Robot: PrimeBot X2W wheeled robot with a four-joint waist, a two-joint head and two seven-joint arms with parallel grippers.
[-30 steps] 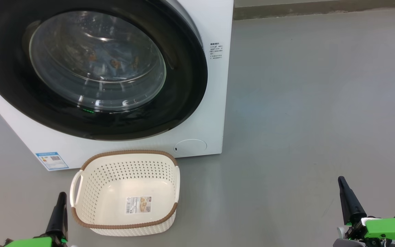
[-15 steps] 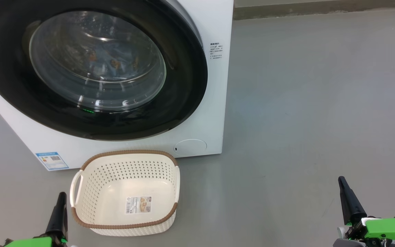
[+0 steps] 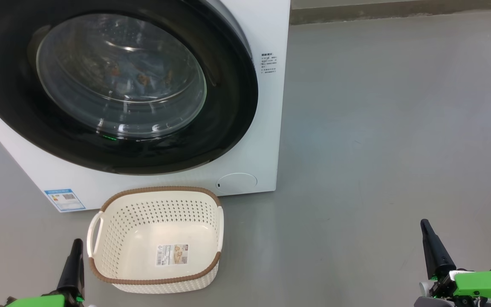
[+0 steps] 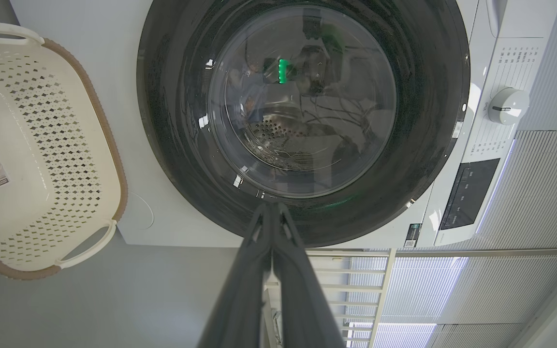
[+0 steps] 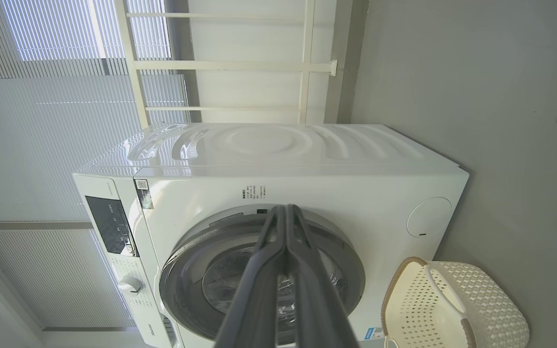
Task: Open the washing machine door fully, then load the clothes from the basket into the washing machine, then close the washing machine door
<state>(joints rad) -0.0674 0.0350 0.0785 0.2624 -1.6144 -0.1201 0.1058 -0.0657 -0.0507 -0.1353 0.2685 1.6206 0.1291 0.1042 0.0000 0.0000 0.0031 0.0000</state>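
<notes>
1. Left gripper (image 3: 76,245): lower left of the head view. Its two dark fingers are pressed together to a single tip and hold nothing. The tip stands just beside the basket's (image 3: 156,281) left handle, not touching it
2. Right gripper (image 3: 424,224): lower right of the head view. Its fingers are fully closed and it carries nothing. It sits above bare grey floor (image 3: 377,128), well apart from both the machine and the basket
3. Washing machine door (image 3: 228,106): fills the upper left of the head view. The glossy black ring sits flush against the white front of the washing machine (image 3: 271,25), so the door is closed. In the left wrist view the closed fingertips line up with the ring's lower edge in the frame
4. Clothes (image 3: 143,79): visible through the bulging glass window, inside the drum. Light blue fabric with small orange-brown marks shows near the window's centre. No white cloth can be made out through the reflections
5. Basket: lower centre-left of the head view, upright on the floor just in front of the machine and below the door. A label sticker (image 3: 172,254) lies on its bottom
6. Machine front: blue energy sticker (image 3: 64,199) at the lower left corner, and round service flap (image 3: 237,182) at the lower right, near the basket's far rim
</notes>
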